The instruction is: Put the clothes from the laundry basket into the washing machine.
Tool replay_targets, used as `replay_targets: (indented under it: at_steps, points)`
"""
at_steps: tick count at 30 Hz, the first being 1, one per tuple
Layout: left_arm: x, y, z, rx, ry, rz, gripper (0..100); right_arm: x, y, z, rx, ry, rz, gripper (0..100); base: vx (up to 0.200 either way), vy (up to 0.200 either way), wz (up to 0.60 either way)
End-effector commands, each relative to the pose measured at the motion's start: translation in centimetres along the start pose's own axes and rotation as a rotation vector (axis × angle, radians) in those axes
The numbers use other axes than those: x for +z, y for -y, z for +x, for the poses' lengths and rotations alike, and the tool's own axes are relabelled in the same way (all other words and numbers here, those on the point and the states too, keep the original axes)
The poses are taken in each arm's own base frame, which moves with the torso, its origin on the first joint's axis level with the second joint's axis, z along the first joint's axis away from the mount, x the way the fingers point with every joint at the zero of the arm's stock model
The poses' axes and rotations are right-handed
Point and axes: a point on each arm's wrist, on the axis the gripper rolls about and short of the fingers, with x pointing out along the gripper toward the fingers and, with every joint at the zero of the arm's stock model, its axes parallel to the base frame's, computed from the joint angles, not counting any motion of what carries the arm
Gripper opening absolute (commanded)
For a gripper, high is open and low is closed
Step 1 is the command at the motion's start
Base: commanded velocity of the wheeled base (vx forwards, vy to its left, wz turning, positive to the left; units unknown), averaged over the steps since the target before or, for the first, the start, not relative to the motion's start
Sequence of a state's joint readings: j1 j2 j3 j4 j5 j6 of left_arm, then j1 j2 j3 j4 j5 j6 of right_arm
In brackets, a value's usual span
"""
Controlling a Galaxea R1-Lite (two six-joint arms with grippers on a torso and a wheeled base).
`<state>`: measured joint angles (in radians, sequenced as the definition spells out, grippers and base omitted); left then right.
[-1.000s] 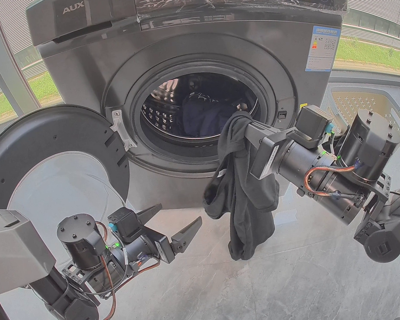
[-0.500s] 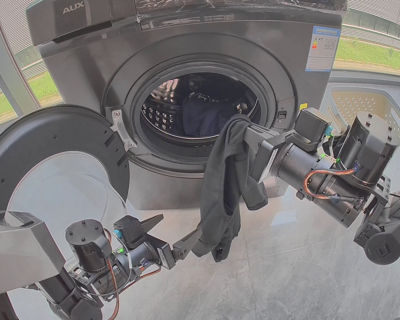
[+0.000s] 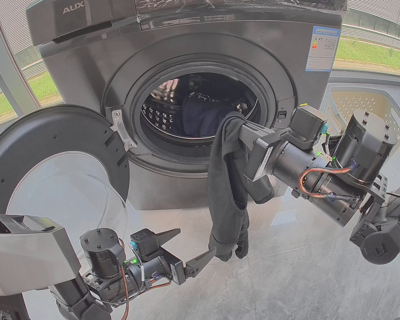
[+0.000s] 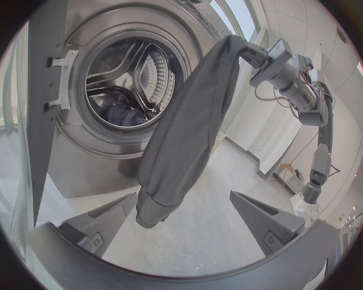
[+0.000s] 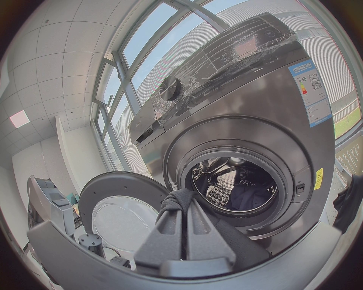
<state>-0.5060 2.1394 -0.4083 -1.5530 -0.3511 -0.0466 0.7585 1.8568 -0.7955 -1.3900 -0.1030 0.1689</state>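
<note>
The washing machine [image 3: 192, 36] stands with its round door [image 3: 45, 140] swung open to the left. Dark navy clothes [image 3: 203, 113] lie inside the drum [image 4: 124, 87]. My right gripper [image 3: 235, 122] is shut on a dark grey garment [image 3: 228, 183] just in front of the drum's lower rim. The garment hangs down towards the floor. In the right wrist view its fingers [image 5: 170, 234] pinch the cloth [image 5: 177, 198]. My left gripper [image 3: 196, 240] is open low over the floor. The garment's lower end [image 4: 185, 132] hangs between its fingers, close to one fingertip.
A cream perforated laundry basket [image 3: 373, 99] stands on the floor to the right of the machine, behind my right arm. Light tiled floor [image 3: 258, 297] spreads in front of the machine. Windows run behind and beside it.
My left gripper has moved down and to the right, beside the garment's lower end. The garment swung left onto that gripper's finger half a second ago and now hangs straighter. My right gripper shifted slightly left.
</note>
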Motion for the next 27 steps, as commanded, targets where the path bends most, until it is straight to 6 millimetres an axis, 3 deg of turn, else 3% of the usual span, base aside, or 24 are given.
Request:
replay_targets:
  at_steps: [1, 9, 27]
  points:
    - [-1.2, 0.0, 0.7, -0.027, -0.032, -0.004, 100, -0.5, -0.1, 0.7, 0.003, -0.006, 0.001, 0, 0.000, 0.000, 0.00]
    - [-1.3, -0.8, 3.1, -0.030, 0.007, 0.004, 100, -0.5, -0.6, 2.2, 0.017, 0.026, 0.007, 0, 0.000, 0.000, 0.00]
    - [-2.0, -2.7, 7.6, -0.002, 0.082, 0.017, 100, -0.5, -1.3, 2.1, 0.032, 0.030, 0.016, 0, 0.000, 0.000, 0.00]
